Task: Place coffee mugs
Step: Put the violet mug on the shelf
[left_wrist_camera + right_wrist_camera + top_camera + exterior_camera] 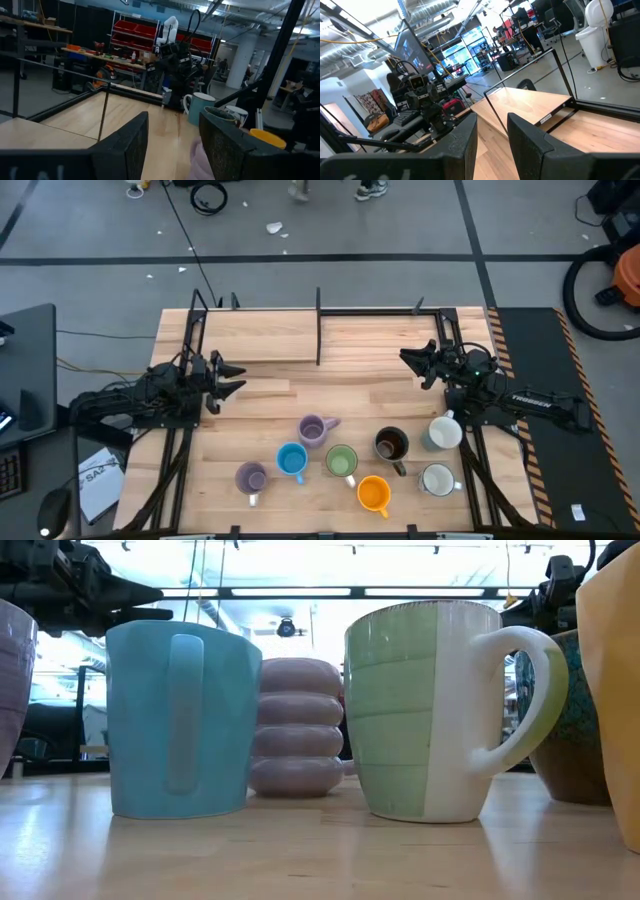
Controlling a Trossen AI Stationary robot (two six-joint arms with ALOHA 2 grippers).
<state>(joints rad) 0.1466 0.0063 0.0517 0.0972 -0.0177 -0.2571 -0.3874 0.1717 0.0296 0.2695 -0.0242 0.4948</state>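
Left gripper (pixel 236 378) spread and empty at far left, eight round handled ceramic mugs (pixel 341 462) crowded along the near edge, right gripper (pixel 411 364) spread too at far right; tight packing risks bumping neighbours on approach.

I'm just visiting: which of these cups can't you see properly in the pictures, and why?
- Low view: the orange mug is cut off by the right edge, and one lilac mug by the left edge.
- Low view: the dark brown mug is partly hidden behind the green mug and its handle.
- Left wrist view: the left arm's own open jaws cover most of a lilac mug.
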